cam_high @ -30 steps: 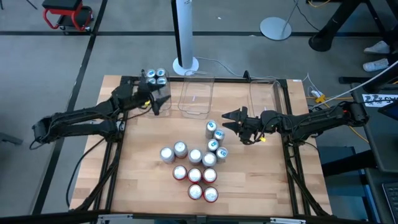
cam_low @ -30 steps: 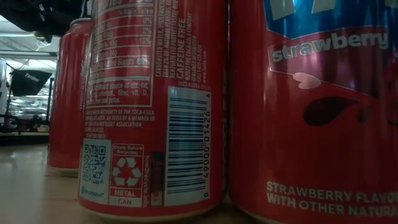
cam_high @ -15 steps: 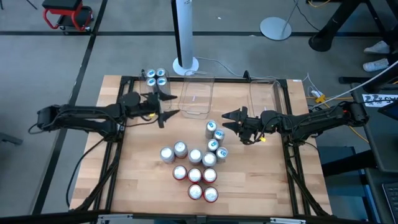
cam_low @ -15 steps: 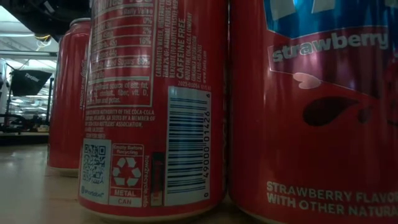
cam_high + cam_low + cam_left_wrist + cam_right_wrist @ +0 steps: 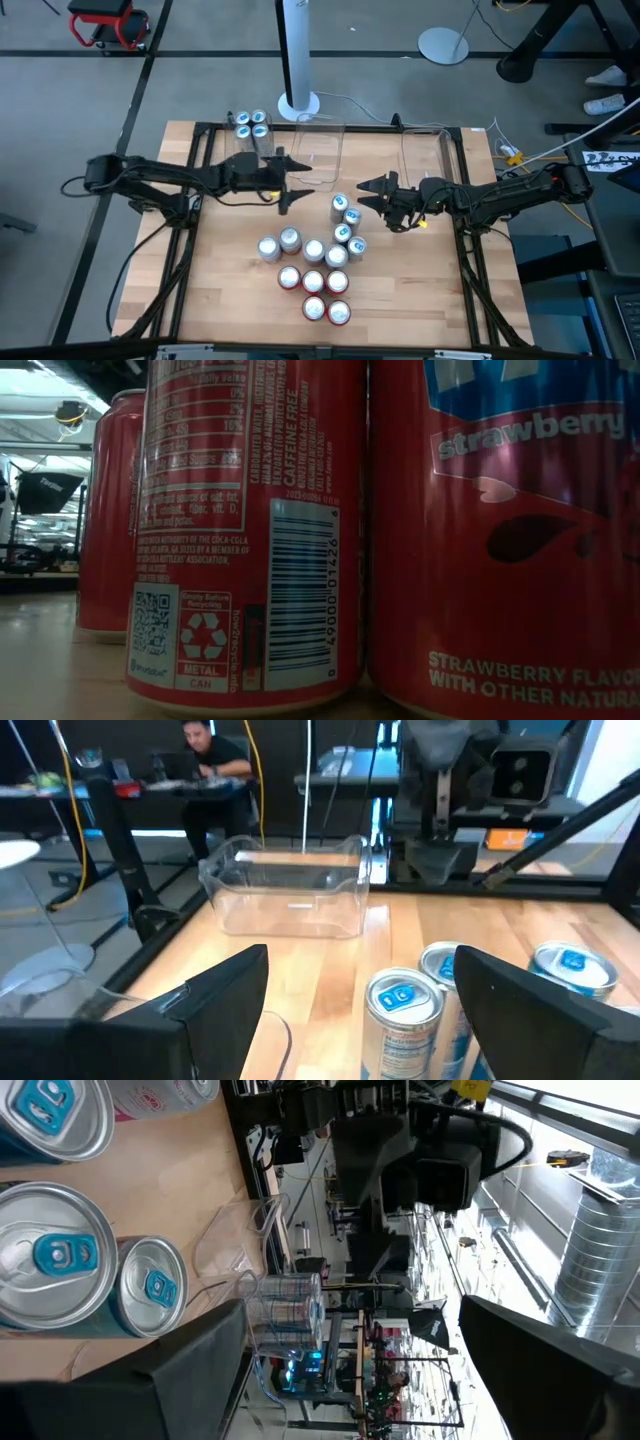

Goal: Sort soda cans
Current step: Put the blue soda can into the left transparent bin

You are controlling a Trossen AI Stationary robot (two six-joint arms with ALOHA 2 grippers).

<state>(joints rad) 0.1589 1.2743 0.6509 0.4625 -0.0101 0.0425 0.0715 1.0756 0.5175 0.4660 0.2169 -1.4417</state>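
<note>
Left tool (image 5: 290,178) swung from back-left tub toward centre, jaws open, empty. Right tool (image 5: 372,190) unmoved, open, empty. Soda cans (image 5: 314,270) upright, clustered mid-surface; teal can (image 5: 339,204) sits between both tools, just beside right one, which looks nearer.
</note>
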